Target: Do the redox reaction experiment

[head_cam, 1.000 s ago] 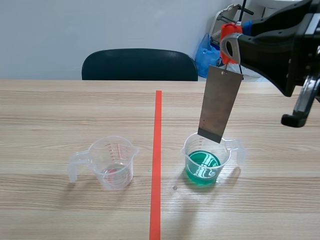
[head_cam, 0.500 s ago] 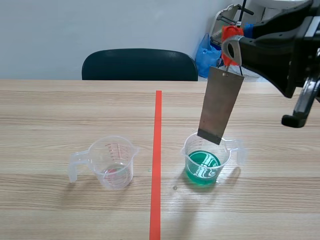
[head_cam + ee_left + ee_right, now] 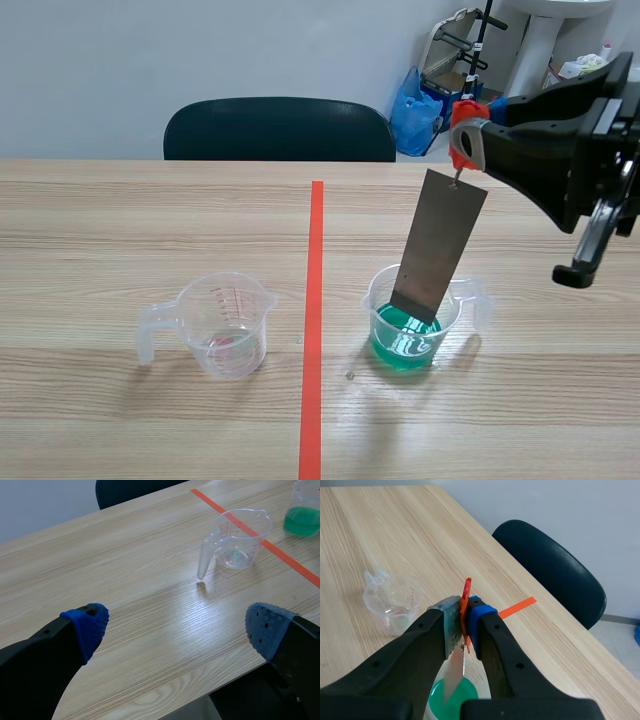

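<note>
A grey metal plate hangs from an orange clip, and my right gripper is shut on that clip, raised over the table's right half. The plate's lower end sits inside the clear beaker of green liquid, at or near the liquid's surface. In the right wrist view the clip shows between my gripper's fingers, with the plate hanging over the green beaker. A second clear beaker, nearly empty, stands left of the tape line. My left gripper is open above the table, well short of that beaker.
An orange-red tape line runs down the table between the two beakers. A dark chair stands behind the far edge. Blue bags and a stand are beyond the table at the back right.
The right gripper has come down with the clip and plate. The plate's lower end went from just above the green beaker's rim to inside it.
</note>
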You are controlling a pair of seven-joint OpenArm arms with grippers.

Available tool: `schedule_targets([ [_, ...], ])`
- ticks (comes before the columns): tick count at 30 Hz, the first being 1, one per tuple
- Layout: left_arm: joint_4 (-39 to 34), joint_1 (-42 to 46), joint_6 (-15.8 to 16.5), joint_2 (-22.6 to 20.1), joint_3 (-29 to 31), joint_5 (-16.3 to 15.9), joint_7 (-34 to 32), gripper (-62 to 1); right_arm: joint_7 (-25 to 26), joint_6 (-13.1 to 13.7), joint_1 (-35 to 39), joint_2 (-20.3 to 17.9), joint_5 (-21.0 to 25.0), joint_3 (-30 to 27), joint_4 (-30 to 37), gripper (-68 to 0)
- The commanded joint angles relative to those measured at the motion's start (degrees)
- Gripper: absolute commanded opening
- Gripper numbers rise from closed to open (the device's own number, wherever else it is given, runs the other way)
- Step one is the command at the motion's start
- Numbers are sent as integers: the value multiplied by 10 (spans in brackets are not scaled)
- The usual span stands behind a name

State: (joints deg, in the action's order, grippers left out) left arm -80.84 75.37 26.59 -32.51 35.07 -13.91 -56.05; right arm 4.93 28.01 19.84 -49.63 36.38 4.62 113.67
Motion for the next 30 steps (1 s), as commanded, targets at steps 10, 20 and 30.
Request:
schedule_targets([
  [10,-3,1,1,6,5,-3,-11,-24,20,10,-58,30,-23,58,-59,-669],
  [20,-3,1,1,6,5,-3,-11,-24,33,16,-110,77,-67,125,-140,-669],
  [30,-3,1,1,6,5,-3,-11,-24,52,29,-141,111,-109,157,-215,-669],
])
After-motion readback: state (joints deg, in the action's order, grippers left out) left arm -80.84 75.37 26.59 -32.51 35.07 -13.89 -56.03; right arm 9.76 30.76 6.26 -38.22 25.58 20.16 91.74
